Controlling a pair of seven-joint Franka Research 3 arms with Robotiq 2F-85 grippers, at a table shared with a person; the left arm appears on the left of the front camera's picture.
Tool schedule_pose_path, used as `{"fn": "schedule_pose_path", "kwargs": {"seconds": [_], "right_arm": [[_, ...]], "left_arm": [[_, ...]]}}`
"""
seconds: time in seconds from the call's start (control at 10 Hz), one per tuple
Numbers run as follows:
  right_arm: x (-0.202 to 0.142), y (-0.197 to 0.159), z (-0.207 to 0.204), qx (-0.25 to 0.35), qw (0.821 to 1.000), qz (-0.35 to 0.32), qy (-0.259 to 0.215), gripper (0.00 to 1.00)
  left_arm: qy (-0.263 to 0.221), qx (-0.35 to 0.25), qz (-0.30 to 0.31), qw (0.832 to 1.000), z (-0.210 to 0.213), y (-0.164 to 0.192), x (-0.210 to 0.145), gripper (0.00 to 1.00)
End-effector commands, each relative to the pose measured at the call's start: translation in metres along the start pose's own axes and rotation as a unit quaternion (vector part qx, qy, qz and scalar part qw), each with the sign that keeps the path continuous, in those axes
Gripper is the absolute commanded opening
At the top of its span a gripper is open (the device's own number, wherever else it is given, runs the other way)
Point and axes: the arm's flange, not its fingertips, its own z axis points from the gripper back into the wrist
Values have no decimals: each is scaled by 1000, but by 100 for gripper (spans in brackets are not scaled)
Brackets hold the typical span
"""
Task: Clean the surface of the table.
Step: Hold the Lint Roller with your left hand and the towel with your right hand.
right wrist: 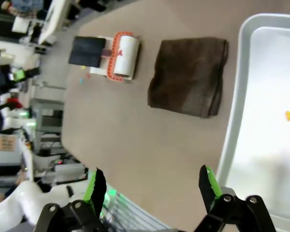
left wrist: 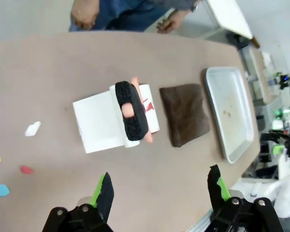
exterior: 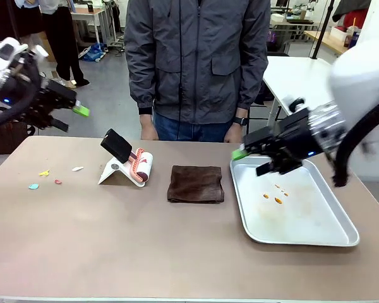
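The left pincer (left wrist: 159, 179) and right pincer (right wrist: 151, 176) hang wide open, empty, over the rigid, immovable worktop (exterior: 177, 252). Ahead of the left pincer, the light, stiff lint roller (left wrist: 131, 113) likely wants gripping by its black handle.

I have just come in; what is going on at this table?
Nothing is being handled yet. Both claws are open and empty: the left claw hangs raised near the left end of the table, the right claw above the far corner of the steel tray. On the table lie small coloured scraps, a lint roller on its white stand and a folded brown cloth; the tray has a few orange spots. A person stands at the far side.
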Motion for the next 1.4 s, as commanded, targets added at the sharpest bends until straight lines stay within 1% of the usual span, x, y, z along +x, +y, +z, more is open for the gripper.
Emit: {"fn": "schedule_pose_path", "kwargs": {"seconds": [0.0, 0.1, 0.2, 0.3, 0.4, 0.5, 0.6, 0.7, 0.8, 0.9, 1.0, 1.2, 1.3], "right_arm": [[5, 9, -43, -36, 998, -45, -11, 100], [2, 14, -61, -47, 998, -44, 9, 100], [6, 12, -66, -55, 997, -49, 5, 100], [14, 0, -47, -15, 998, -54, 14, 100], [-11, 7, -59, -46, 998, -37, 9, 100], [-11, 7, -59, -46, 998, -37, 9, 100], [-11, 7, -59, -46, 998, -37, 9, 100], [-3, 2, -61, -42, 998, -45, 14, 100], [14, 15, -70, -64, 997, -40, 14, 100], [30, 24, -79, -67, 997, -21, 29, 100], [48, 27, -93, -90, 994, -33, 51, 100], [69, 33, -115, -121, 990, -25, 74, 100], [80, 32, -127, -135, 988, -14, 76, 100]], "left_arm": [[30, 13, 2, 999, -6, 7, 12, 100], [36, 9, 0, 999, -16, 5, 11, 100], [43, 3, 2, 999, -20, 3, 9, 100], [101, -52, -2, 994, -13, 0, 1, 100], [37, 6, -4, 999, -27, 7, 7, 100], [37, 6, -4, 999, -27, 7, 7, 100], [60, -17, -1, 998, -27, 5, 2, 100], [48, 8, 27, 998, -35, -2, 4, 100], [78, 11, 42, 996, -44, 1, 21, 100], [91, 18, 63, 994, -53, 4, 40, 100], [114, 19, 82, 990, -65, 7, 56, 100], [135, 49, 109, 984, -82, 11, 72, 100], [139, 48, 118, 982, -91, 16, 76, 100]]}}
